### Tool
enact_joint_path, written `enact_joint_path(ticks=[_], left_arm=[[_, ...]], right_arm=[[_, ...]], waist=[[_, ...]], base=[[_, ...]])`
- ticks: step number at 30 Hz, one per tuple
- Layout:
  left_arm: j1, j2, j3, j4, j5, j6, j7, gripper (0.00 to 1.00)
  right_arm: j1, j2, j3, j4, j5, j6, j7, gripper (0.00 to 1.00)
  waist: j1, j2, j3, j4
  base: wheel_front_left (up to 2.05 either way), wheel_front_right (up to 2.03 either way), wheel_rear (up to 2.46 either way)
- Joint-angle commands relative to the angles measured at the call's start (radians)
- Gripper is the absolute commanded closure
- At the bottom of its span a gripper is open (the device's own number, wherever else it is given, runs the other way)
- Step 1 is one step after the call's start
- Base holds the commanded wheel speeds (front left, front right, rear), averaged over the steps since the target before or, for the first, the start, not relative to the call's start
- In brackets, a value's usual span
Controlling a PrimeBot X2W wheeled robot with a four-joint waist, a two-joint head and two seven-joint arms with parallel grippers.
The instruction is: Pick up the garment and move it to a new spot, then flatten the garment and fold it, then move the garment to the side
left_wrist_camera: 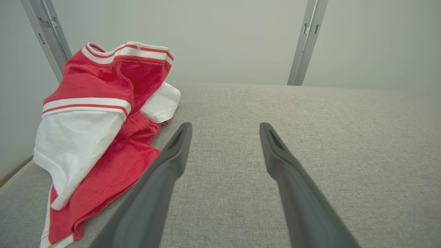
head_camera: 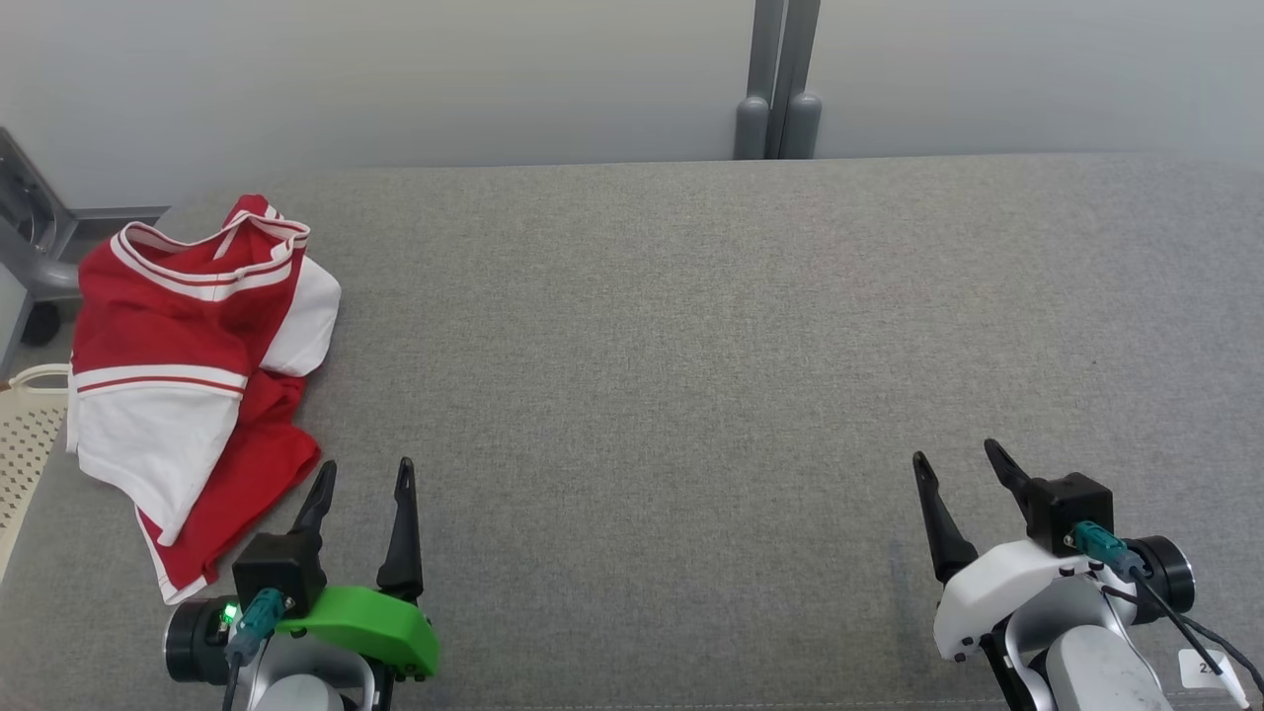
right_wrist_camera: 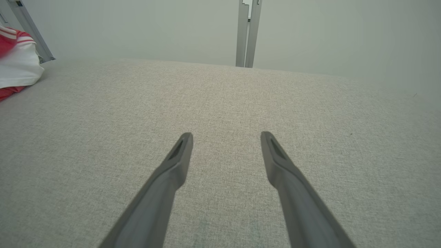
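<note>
One crumpled red and white garment (head_camera: 188,375) lies at the far left of the grey cloth-covered surface (head_camera: 691,326). It is bunched in a heap, with a striped band at its far end and a red part trailing toward the near edge. Just left of it, past the edge of the surface, is part of a cream basket (head_camera: 25,434) with small holes. Right of the garment's near end, close by but not touching, is the left hand (head_camera: 366,464), its two dark fingers spread wide and holding nothing. In the left wrist view the garment (left_wrist_camera: 100,127) sits to the left of the left hand (left_wrist_camera: 225,125), near one finger. Behind the far edge of the surface, about midway along, a pair of grey posts (head_camera: 780,89) stands against a pale wall. At the lower right is the right hand (head_camera: 956,451), well apart from the garment, its fingers also spread wide and holding nothing. In the right wrist view the right hand (right_wrist_camera: 226,134) points out over the grey cloth, and a corner of the garment (right_wrist_camera: 17,65) shows at the upper left
</note>
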Motion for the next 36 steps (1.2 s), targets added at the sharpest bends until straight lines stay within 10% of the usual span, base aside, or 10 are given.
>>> enact_joint_path(ticks=[1,18,36], left_arm=[[-0.017,0.005,0.001,0.001,-0.001,0.006,-0.004,0.0],[-0.019,0.008,-0.001,0.005,-0.02,0.013,-0.003,0.0],[0.009,0.019,-0.018,0.015,-0.025,0.017,0.002,0.0]], right_arm=[[-0.011,-0.005,-0.001,0.001,-0.002,0.0,-0.006,0.0],[-0.008,-0.004,-0.007,-0.001,0.004,0.0,-0.008,0.0],[0.018,-0.004,0.008,-0.012,0.013,0.0,-0.008,0.0]], waist=[[0.0,-0.0001,0.0,0.0],[0.0,-0.0001,0.008,0.019],[0.0,-0.0001,-0.012,0.218]], base=[[0.0,0.0,0.0],[0.0,0.0,0.0],[0.0,0.0,0.0]])
